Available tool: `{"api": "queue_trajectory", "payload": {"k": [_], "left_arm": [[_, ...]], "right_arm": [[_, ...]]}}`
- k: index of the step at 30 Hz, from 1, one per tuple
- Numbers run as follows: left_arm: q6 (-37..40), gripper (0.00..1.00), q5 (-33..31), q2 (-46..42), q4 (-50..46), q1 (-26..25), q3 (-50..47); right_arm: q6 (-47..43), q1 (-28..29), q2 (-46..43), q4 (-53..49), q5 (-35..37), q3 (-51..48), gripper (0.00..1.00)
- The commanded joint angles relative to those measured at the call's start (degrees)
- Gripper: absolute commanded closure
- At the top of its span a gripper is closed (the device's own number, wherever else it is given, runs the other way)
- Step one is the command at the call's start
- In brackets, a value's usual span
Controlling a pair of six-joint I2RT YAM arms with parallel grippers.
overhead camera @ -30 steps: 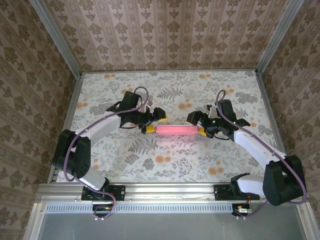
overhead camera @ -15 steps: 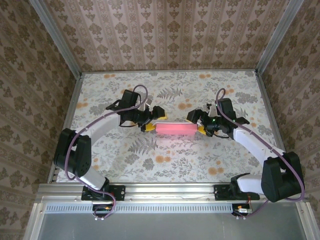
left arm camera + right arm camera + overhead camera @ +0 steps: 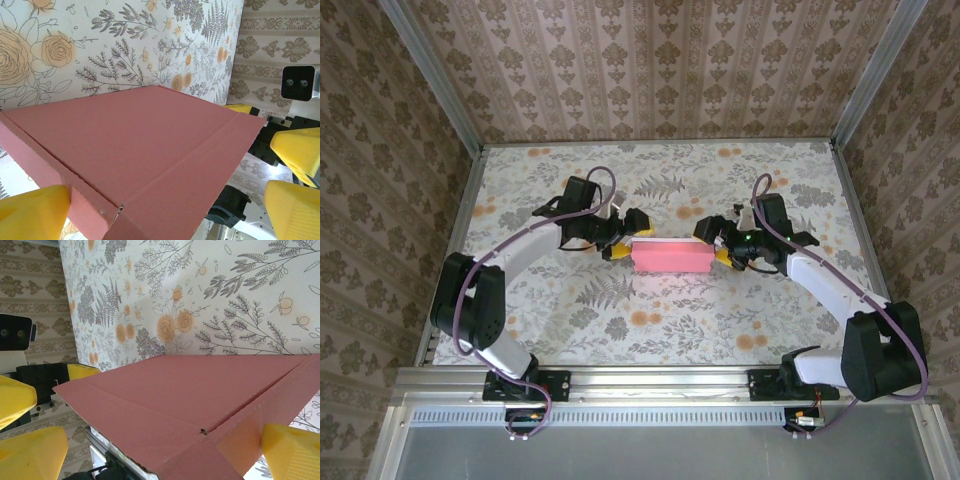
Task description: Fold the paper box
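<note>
The paper box (image 3: pixel 672 257) is a salmon-pink closed block held up above the middle of the table. My left gripper (image 3: pixel 629 240) straddles its left end and my right gripper (image 3: pixel 714 246) straddles its right end, both open wide. In the left wrist view the paper box (image 3: pixel 140 145) runs away from the camera, and one yellow finger (image 3: pixel 30 215) touches its side wall. In the right wrist view the paper box (image 3: pixel 190 395) does the same, with one yellow finger (image 3: pixel 292 450) against its side. The second finger of each gripper is visible on the other side of the box.
The floral tablecloth (image 3: pixel 650 330) spreads around the box on all sides. Metal frame rails (image 3: pixel 460 230) and patterned walls bound the table at left, right and back. The arm bases sit on the near rail (image 3: pixel 660 385).
The box shows a broader pink face now than the thin strip seen a second ago. Both grippers have barely moved, staying at its ends.
</note>
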Motion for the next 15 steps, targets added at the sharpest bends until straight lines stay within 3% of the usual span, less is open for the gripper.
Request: {"api": "queue_trajectory", "payload": {"k": [1, 15], "left_arm": [[1.35, 0.0, 2.02, 0.66, -0.17, 0.13, 0.87], [3.54, 0.0, 1.06, -0.68, -2.94, 0.72, 1.98]], "right_arm": [[-0.92, -0.01, 0.95, 1.33, -2.13, 1.27, 0.0], [-4.29, -1.12, -0.57, -1.57, 0.15, 1.37, 0.0]]}}
